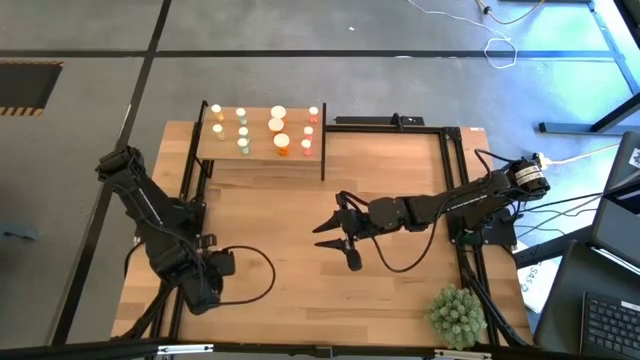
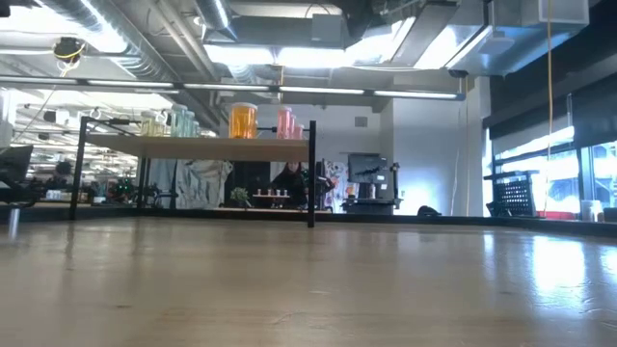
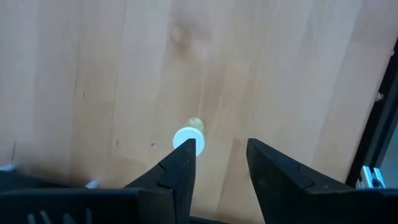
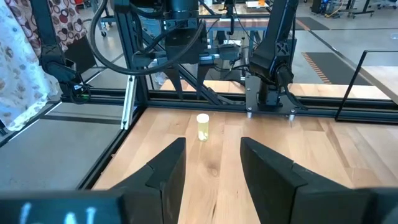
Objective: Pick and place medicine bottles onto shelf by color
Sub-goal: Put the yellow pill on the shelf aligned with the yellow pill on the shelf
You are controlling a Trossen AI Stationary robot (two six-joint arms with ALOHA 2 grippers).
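The right tool [image 1: 338, 240] hangs over the middle of the bench [image 1: 300, 290], fingers [image 4: 163, 174] spread w/ clear wood between them, nothing pinched. They are dark, wedge-shaped, matte. The right arm reaches out well above the bench from its base at the right edge, a black cable looping under it.

The left tool [image 3: 219, 168] sits near the front-left of the bench, pointing down at the wood. Its two dark fingers [image 3: 180, 171] stand apart and hold nothing. Just beside one fingertip stands one small bottle [image 3: 188, 138], round white cap, pale yellow-green body; touching or not, I cannot tell. The same bottle [image 4: 203, 127] shows in the right wrist view, upright on the wood, alone, in front of the left arm's base. The left arm is folded, elbow toward the left bench edge.

The other medicine bottles [image 1: 262, 128] stand on the shelf [image 1: 260, 155] at the back-left: a light wooden platform on thin black posts. Pale green ones to the left, orange and reddish ones to the right, white or cream caps.

A spiky green plant ball [image 1: 457, 315] sits at the front-right corner, well apart from both tools. Bench is smooth light wood w/ black metal frame.
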